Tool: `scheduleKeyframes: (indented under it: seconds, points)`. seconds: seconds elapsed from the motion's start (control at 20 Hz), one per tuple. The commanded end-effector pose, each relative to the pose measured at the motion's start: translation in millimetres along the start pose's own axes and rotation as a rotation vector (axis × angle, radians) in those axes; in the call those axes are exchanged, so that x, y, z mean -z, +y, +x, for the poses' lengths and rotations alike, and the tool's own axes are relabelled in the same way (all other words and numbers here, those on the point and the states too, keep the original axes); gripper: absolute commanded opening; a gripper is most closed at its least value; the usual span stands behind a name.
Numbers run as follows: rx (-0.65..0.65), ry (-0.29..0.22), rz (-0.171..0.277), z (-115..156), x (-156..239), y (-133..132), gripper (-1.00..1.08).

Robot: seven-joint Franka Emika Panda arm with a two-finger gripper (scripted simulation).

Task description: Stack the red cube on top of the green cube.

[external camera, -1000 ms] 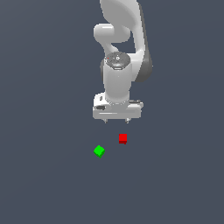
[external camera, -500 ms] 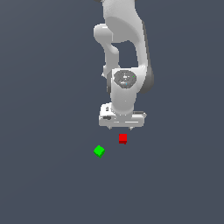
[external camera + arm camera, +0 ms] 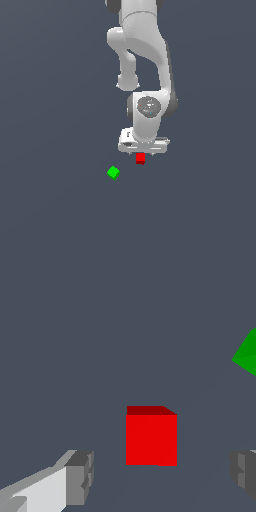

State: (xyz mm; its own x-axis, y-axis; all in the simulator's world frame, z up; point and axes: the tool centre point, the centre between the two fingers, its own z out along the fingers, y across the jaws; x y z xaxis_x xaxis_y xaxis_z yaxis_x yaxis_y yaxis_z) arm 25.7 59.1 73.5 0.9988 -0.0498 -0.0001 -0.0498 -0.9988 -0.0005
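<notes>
Red cube (image 3: 151,438) sits on the floor right under my gripper (image 3: 162,476), between the pads, not touched yet. Looks rigid, light, matte, so prob not slippery; I reckon grab it on two opp flat sides, mid-height. Fingers (image 3: 80,477) spread wide, clear gap each side, holding nothing. Green cube (image 3: 113,172) sits near, toward the exterior view's left, apart from red.

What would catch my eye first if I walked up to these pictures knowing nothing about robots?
Probably the big white robot arm reaching down from the top of the exterior view, its open gripper just above a tiny bright-red cube. In the wrist view that cube sits between the two grey fingertips, untouched. A tiny bright-green cube lies apart, toward the exterior view's left.
</notes>
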Motion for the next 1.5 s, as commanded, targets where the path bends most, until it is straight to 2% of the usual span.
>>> scheduleKeyframes:
  seconds: [0.0,0.3,0.75,1.05,1.1,1.45]
  points:
    - [-0.003,0.000,-0.001,2,-3,-1,1.00]
    - [-0.002,-0.001,-0.001,1,-6,-1,1.00]
    - [-0.003,0.000,-0.001,1,-45,-1,1.00]
    - [-0.003,0.000,-0.001,2,-54,-1,1.00]
    - [-0.003,0.000,-0.001,2,-54,-1,-1.00]
    - [-0.003,0.000,-0.001,2,-54,-1,-1.00]
